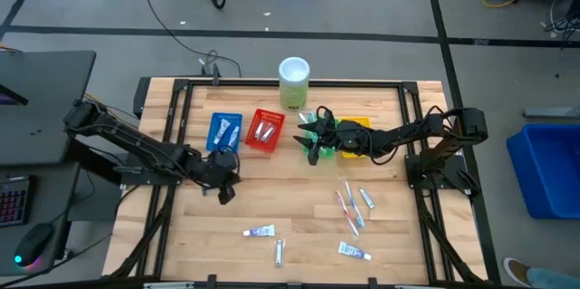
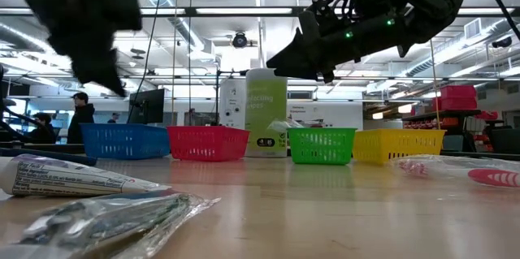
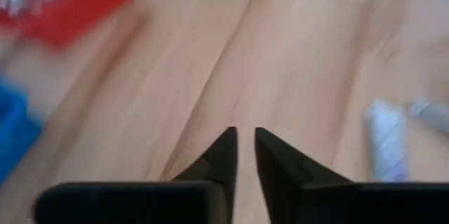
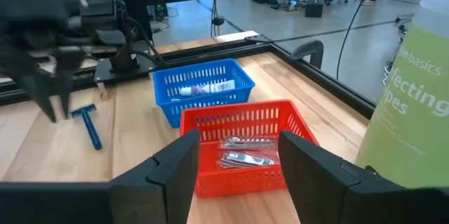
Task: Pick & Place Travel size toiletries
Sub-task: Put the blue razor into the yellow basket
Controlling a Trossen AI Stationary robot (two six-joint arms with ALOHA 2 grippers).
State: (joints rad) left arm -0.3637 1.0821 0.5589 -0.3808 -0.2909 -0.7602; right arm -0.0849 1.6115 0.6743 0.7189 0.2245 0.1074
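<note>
The wooden table [image 1: 299, 207] was set up with four small trays in a row near its far edge: blue tray [image 1: 225, 131], red tray [image 1: 265, 130], green tray [image 2: 322, 145] and yellow tray [image 2: 398, 145]. The pale green wipes cylinder [image 1: 294, 83] with a white top was parked behind the red and green ones; on it "basics" and parts of "disinfecting wipes" could be read from the right wrist view, nothing else legible.

The right gripper [image 1: 314, 144] was hung in the air over the green tray, its fingers [image 4: 175, 175] about half open with nothing between them. The left gripper [image 1: 223, 185] was held above bare wood in front of the blue tray, fingers [image 3: 224, 157] brought almost together with only a thin slit left, nothing pinched.

The toiletries: two white tubes [image 1: 261, 231] and a clear-wrapped packet were scattered well apart along the near edge of the table. A loose cluster of toothbrushes and packets [image 1: 352, 206] was lying on the right half, exact count hard to make out. Two white tubes were lying in the blue tray, and a couple of clear-wrapped dark razors [image 4: 242, 150] were in the red one. One blue razor [image 4: 88, 124] was seen on the wood beside the left gripper.
</note>
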